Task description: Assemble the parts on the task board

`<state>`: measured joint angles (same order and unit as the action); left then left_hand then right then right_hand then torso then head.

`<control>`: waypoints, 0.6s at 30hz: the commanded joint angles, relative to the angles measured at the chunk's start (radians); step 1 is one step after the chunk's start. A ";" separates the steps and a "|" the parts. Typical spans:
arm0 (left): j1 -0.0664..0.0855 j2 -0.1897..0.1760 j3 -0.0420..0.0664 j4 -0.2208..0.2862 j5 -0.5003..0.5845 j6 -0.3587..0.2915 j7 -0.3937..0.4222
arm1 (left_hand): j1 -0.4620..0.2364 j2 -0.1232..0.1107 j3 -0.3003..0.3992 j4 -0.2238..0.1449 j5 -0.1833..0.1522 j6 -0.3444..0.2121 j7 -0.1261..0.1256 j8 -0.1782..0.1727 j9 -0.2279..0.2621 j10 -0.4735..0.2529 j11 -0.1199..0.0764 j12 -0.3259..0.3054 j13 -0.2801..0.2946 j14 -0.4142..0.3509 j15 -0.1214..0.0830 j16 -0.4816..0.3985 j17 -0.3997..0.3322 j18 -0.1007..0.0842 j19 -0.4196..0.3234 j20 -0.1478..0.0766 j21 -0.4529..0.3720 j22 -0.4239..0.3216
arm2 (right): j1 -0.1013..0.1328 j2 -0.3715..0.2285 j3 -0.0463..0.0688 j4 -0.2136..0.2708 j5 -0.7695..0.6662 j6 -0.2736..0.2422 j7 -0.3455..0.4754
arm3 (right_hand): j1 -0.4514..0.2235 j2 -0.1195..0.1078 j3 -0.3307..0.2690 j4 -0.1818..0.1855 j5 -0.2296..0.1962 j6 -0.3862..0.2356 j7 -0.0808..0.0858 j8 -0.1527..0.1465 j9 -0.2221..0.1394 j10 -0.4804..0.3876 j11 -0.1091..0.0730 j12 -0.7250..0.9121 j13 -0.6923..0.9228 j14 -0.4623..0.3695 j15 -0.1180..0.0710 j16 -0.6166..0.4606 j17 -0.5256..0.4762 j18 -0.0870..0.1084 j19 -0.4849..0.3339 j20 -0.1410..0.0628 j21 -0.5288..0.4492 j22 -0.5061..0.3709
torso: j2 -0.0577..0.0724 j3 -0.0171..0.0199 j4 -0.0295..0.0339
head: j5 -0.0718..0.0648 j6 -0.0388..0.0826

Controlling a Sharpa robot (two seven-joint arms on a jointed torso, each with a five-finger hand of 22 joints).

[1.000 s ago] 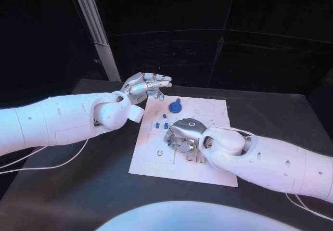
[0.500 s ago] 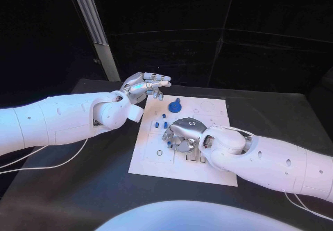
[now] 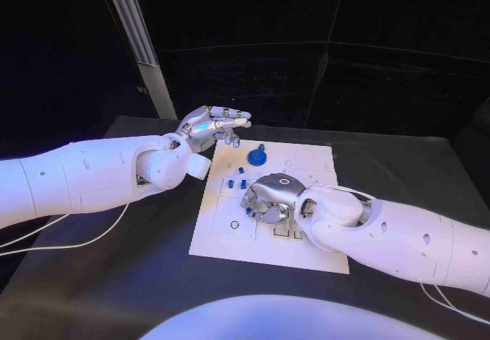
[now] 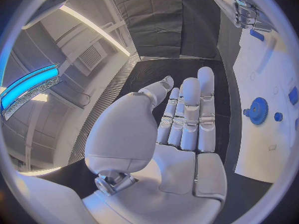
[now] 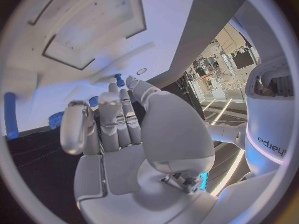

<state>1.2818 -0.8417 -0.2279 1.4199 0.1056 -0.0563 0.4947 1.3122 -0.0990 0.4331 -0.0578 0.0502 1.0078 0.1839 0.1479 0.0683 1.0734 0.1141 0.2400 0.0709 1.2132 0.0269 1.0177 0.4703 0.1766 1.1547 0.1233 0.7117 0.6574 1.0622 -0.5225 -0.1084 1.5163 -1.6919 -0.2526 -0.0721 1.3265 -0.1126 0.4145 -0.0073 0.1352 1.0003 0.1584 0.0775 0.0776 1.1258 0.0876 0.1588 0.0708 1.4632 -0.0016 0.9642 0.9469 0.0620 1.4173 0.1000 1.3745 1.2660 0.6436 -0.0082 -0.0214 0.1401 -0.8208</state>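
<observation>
The white task board (image 3: 268, 249) lies in the middle of the black table. On its far part stands a blue gear (image 3: 258, 156), with small blue pegs (image 3: 237, 184) a little nearer. My right hand (image 3: 270, 199) hovers low over the board's middle, fingers pointing down at it. In the right wrist view its palm is bare, and a blue peg (image 5: 118, 79) stands just beyond the fingertips. My left hand (image 3: 214, 126) is raised beyond the board's far left corner, fingers stretched out and holding nothing. The left wrist view shows the gear (image 4: 256, 109) beside that hand (image 4: 184, 119).
A thin white cable (image 3: 71, 244) trails over the table under my left arm. A pale upright post (image 3: 143, 60) stands behind the table's far left. Bare black table (image 3: 398, 163) lies to the right of the board.
</observation>
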 commanded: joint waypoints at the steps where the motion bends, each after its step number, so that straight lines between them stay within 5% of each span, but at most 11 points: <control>1: 0.002 0.001 0.001 -0.001 0.003 0.012 0.002 | 0.001 0.013 -0.006 -0.002 0.003 -0.007 0.002 0.004 -0.001 -0.006 -0.001 0.007 -0.001 -0.006 -0.001 -0.004 -0.002 0.006 -0.002 0.002 -0.005 -0.002 | 0.002 -0.001 0.000 0.006 -0.001 0.011 -0.003 | 0.003 0.007 -0.007 0.001 0.007 0.008 -0.001 0.004 0.001 0.005 0.000 0.004 0.000 0.015 0.001 0.005 -0.001 0.006 0.004 -0.001 0.003 0.000 | 0.000 -0.0002 0.0001 | 0.000 0.000; 6: 0.002 0.001 0.001 -0.002 0.003 0.012 0.001 | 0.001 0.013 -0.006 -0.002 0.003 -0.007 0.002 0.004 -0.001 -0.006 -0.001 0.007 -0.001 -0.006 -0.001 -0.004 -0.002 0.006 -0.002 0.002 -0.005 -0.002 | 0.002 -0.007 0.000 0.008 -0.001 -0.017 -0.007 | 0.004 0.000 -0.014 0.000 0.009 0.006 0.003 -0.001 0.000 -0.011 0.005 -0.002 -0.004 0.010 0.004 -0.008 -0.017 0.009 -0.003 0.001 -0.007 -0.014 | -0.001 -0.0004 0.0001 | -0.001 0.002; 11: 0.002 0.000 0.001 -0.003 0.003 0.012 0.001 | 0.001 0.013 -0.006 -0.002 0.003 -0.007 0.002 0.004 -0.001 -0.006 -0.001 0.007 -0.001 -0.006 -0.001 -0.004 -0.002 0.006 -0.002 0.002 -0.005 -0.002 | 0.002 -0.022 0.000 0.017 0.001 -0.088 -0.005 | 0.007 -0.016 -0.039 -0.002 0.009 -0.036 0.021 -0.015 -0.009 -0.088 0.026 -0.032 -0.008 -0.034 0.021 -0.103 -0.115 0.028 -0.055 0.016 -0.071 -0.105 | 0.000 -0.0004 0.0001 | -0.003 0.004; 18: 0.002 -0.001 0.001 -0.005 0.003 0.013 0.001 | 0.002 0.013 -0.007 -0.002 0.003 -0.007 0.002 0.004 -0.001 -0.006 -0.001 0.007 -0.001 -0.007 -0.001 -0.004 -0.002 0.007 -0.002 0.002 -0.006 -0.002 | 0.002 -0.075 0.000 0.049 0.038 -0.187 0.009 | 0.018 -0.012 -0.049 -0.006 0.013 -0.040 0.027 -0.012 -0.007 -0.100 0.031 -0.028 -0.006 -0.045 0.026 -0.121 -0.138 0.033 -0.068 0.020 -0.088 -0.126 | -0.001 -0.0001 -0.0016 | -0.013 0.008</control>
<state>1.2818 -0.8424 -0.2280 1.4149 0.1057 -0.0557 0.4930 1.3164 -0.0948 0.4304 -0.0607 0.0502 1.0078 0.1839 0.1479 0.0684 1.0720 0.1126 0.2440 0.0710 1.2132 0.0269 1.0177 0.4696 0.1766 1.1547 0.1233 0.7095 0.6567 1.0622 -0.5924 -0.1086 1.5577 -1.6820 -0.3495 -0.0735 1.3384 -0.1245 0.3703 -0.0129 0.1441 0.9637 0.1831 0.0658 0.0697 1.0305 0.1180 0.1299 0.0635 1.4253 0.0214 0.8449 0.8093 0.0779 1.3542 0.1194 1.2893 1.1407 0.6428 -0.0085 -0.0215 0.1305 -0.8131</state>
